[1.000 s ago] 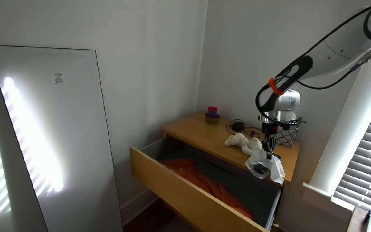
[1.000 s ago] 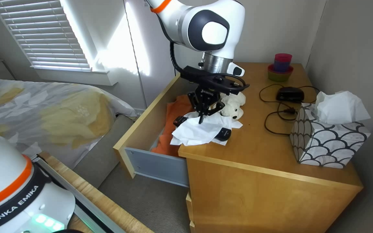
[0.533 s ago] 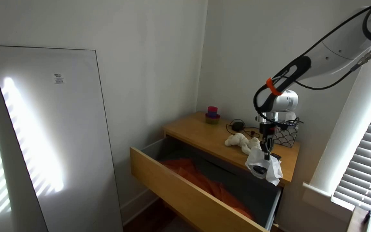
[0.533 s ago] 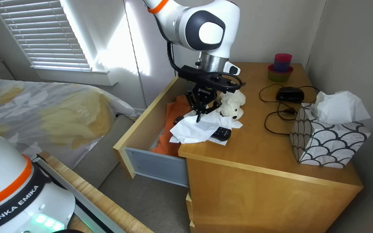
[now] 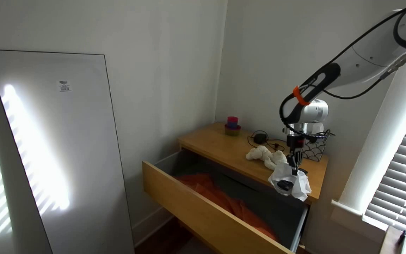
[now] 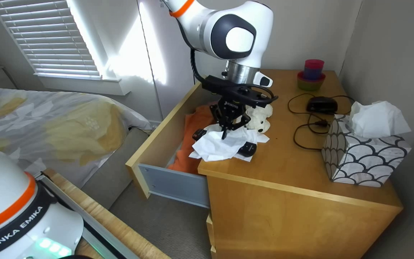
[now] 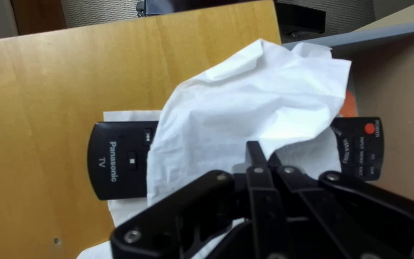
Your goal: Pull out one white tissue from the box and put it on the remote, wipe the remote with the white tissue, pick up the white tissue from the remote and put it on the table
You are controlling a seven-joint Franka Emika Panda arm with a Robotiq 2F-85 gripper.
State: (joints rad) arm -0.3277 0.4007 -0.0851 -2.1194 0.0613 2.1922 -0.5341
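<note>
My gripper (image 7: 266, 156) is shut on a white tissue (image 7: 221, 108), pinching it over the black remote (image 7: 120, 162). The tissue covers the remote's middle; both ends stick out. White tissue-like material also shows under the remote. In both exterior views the gripper (image 6: 224, 133) (image 5: 294, 171) points down at the tissue (image 6: 212, 146) (image 5: 301, 185). The remote (image 6: 248, 149) (image 5: 285, 185) lies at the corner of the wooden dresser top (image 6: 286, 162), one end reaching over the open drawer. The patterned tissue box (image 6: 368, 158) stands at the wall end, a white tissue sticking out of its top.
The open drawer (image 5: 206, 208) holds orange cloth (image 6: 189, 144). A white plush toy (image 6: 259, 118) lies close behind the gripper. A black device (image 6: 322, 105) with loose cables and stacked coloured cups (image 6: 313, 75) stand farther along the dresser top.
My gripper moved with the tissue along the remote toward its drawer end, then back toward the dresser side. The grip stayed shut and the remote stayed roughly in place.
</note>
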